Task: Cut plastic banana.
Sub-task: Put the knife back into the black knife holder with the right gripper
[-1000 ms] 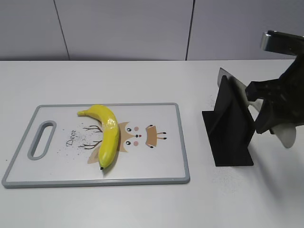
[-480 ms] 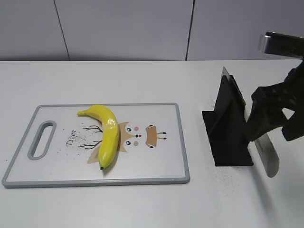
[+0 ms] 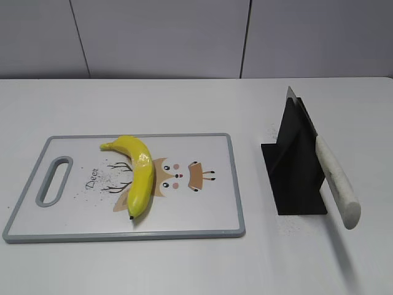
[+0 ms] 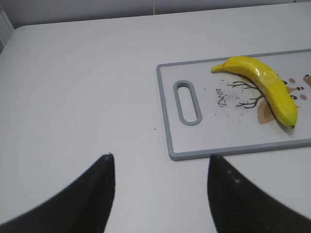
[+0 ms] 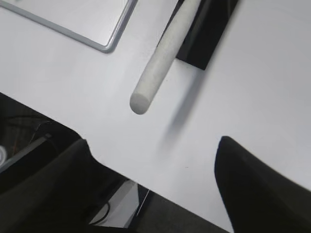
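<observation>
The yellow plastic banana [image 3: 140, 173] lies whole on the white cutting board [image 3: 202, 215] with a grey rim; it also shows in the left wrist view [image 4: 265, 85] on the board [image 4: 233, 141]. A knife with a pale handle [image 3: 336, 182] rests in a black stand [image 3: 295, 166]; the right wrist view shows the handle [image 5: 163, 60] and the stand [image 5: 206, 34]. My left gripper [image 4: 160, 160] is open and empty over bare table, left of the board. My right gripper [image 5: 153, 145] is open and empty above the table's front edge, short of the handle's end. Neither gripper shows in the exterior view.
The table's front edge [image 5: 160, 194] runs under my right gripper, with dark floor and cables below. A corner of the board [image 5: 109, 41] lies left of the knife handle. Dark specks lie on the board near the banana.
My right arm has drawn out of the exterior view to the right. The knife, which it held lifted beside the stand, now rests in the stand, let go.
</observation>
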`<state>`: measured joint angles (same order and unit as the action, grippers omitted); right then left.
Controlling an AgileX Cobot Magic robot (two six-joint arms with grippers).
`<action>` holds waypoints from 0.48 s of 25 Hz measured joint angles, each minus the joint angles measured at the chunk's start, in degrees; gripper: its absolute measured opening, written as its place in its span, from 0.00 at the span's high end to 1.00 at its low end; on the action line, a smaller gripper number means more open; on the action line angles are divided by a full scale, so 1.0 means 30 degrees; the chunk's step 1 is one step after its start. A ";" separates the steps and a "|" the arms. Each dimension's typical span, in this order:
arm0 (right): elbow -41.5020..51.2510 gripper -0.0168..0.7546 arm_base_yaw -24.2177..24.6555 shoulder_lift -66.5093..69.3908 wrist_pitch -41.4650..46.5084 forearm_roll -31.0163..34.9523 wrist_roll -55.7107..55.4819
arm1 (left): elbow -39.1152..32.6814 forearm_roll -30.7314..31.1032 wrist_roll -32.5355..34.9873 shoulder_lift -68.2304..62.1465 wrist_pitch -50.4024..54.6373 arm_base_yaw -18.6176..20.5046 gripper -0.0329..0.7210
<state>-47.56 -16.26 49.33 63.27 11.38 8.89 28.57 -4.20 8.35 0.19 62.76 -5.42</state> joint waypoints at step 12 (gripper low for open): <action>0.5901 0.21 0.0000 -0.9445 -0.1504 -0.2129 0.0310 | 0.0000 -0.0021 0.0000 0.0000 0.0000 0.0000 0.20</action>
<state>-29.86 -16.26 21.00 58.76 5.00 9.82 28.57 -4.26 8.35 0.19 62.76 -5.42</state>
